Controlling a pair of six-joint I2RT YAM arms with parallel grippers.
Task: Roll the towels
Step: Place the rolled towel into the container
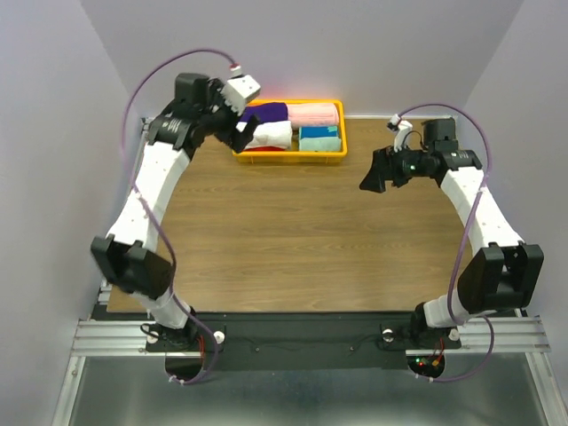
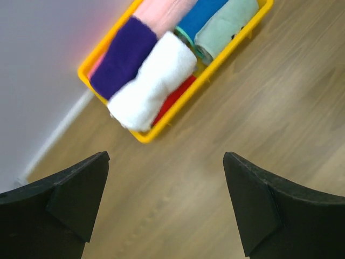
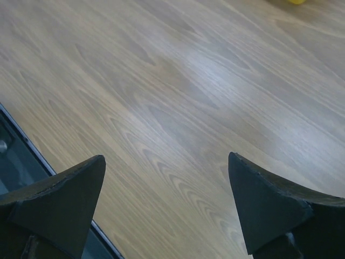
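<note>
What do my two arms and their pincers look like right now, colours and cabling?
Both the left arm and right arm have white link shells with black joint housings. A thin purple cable loops along each. The left pincer and right pincer are matte black with wedge-shaped fingers. A light grey camera block sits at the left wrist.

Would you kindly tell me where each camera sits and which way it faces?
Top external: above and behind the robot, facing down at the table; both arms, left gripper, right gripper.
Left wrist: facing down past its fingers at the yellow basket, purple towel, white towel.
Right wrist: facing down past its fingers at the table.
Shared: top and left wrist show the basket.
</note>
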